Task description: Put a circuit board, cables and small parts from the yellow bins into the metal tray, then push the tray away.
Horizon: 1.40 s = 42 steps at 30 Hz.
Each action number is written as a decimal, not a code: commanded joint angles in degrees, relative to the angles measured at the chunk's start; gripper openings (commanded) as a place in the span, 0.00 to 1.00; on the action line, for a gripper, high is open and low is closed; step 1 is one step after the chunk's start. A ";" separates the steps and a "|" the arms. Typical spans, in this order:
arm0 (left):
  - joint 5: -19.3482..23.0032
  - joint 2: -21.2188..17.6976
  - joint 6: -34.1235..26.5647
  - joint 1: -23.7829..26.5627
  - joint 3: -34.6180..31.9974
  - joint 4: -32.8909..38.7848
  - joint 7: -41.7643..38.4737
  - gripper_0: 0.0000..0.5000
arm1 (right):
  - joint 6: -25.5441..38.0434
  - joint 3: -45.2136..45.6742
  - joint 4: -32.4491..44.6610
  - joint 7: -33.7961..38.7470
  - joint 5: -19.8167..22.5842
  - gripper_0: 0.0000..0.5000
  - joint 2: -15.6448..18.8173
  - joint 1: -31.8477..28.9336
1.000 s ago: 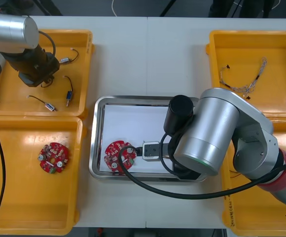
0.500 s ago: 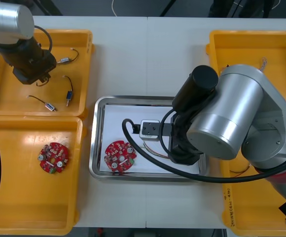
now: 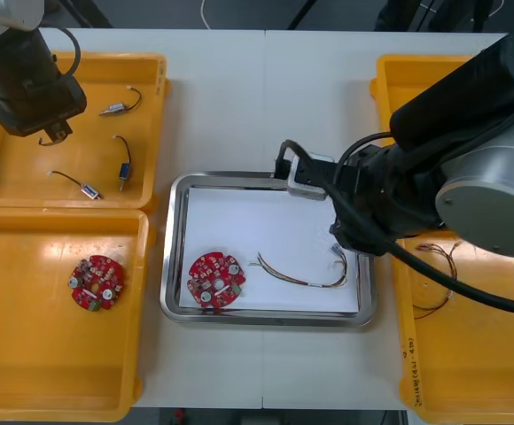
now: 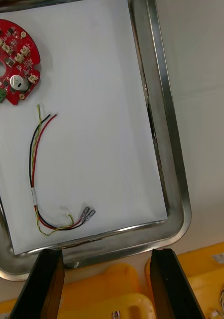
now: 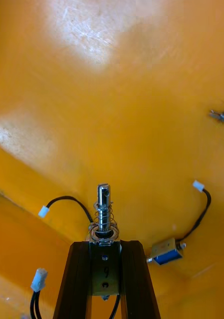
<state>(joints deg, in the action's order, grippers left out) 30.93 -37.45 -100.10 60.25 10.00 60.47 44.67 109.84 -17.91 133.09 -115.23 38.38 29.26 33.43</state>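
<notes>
Closest to the robot on its left, a yellow bin (image 3: pixel 44 354) holds one round red circuit board (image 3: pixel 97 283), lying flat near its middle. Beside it, in the middle of the table, sits the metal tray (image 3: pixel 170 257), white inside. A second circuit board (image 3: pixel 215 280) lies in the tray's near-left corner. Just beside that board, and apart from it, a red and yellow cable (image 3: pixel 301 274) curves across the white floor toward the tray's right rim, its small metal ends near that rim. The right gripper (image 4: pixel 106 253) hangs over the seam between the tray's right rim and the bins on that side. Its black fingers stand wide apart with nothing between them, and the cable lies loose beyond the fingertips. The near-right bin (image 3: pixel 470 372) holds another thin cable (image 3: pixel 436 248), partly under the arm. Farther back on the left, the left gripper (image 5: pixel 104 244) is above the far-left bin (image 3: pixel 18 168), near its back left part. Its fingers are clamped on a small metal part (image 5: pixel 104 209) with a spring round its stem and a black lead trailing off with a white plug. Three more small metal parts (image 3: pixel 124 171) with black leads lie scattered on that bin's floor, well apart from each other.
</notes>
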 commanded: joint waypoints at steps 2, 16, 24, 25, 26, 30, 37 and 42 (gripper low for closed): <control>1.67 -2.28 -5.19 -0.14 -1.56 9.93 4.64 0.00 | 0.16 7.98 1.64 -0.17 4.78 1.00 4.31 -0.47; 7.83 0.89 -9.90 -7.96 0.11 33.22 3.76 0.00 | 0.16 23.10 -6.44 0.88 8.82 1.00 7.12 -0.47; 8.18 5.81 -9.90 -9.10 5.20 37.96 3.06 0.00 | 0.16 29.60 -11.89 1.50 6.01 1.00 7.12 -0.47; 8.27 6.60 -9.90 -9.10 6.43 38.32 2.79 0.00 | 0.16 30.48 -12.86 1.58 5.30 1.00 7.12 -0.47; 8.27 7.04 -9.90 -9.10 6.87 38.49 2.62 0.00 | 0.16 30.83 -13.21 1.67 5.04 1.00 7.12 -0.47; 7.83 9.94 -9.90 -9.19 10.48 39.02 1.74 0.00 | 0.16 33.21 -16.46 2.55 1.79 1.00 7.03 -0.03; 7.56 11.78 -5.98 -10.86 15.05 39.02 0.33 0.00 | 0.16 34.88 -22.53 4.22 -0.76 1.00 6.86 3.22; 6.42 11.78 -2.56 -12.44 19.09 39.02 -0.37 0.00 | 0.16 34.96 -27.63 8.70 -2.17 1.00 6.86 6.65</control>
<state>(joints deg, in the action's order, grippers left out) 38.44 -26.50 -104.53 49.36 26.23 97.35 46.34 109.84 15.42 107.50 -112.00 36.83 34.71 35.77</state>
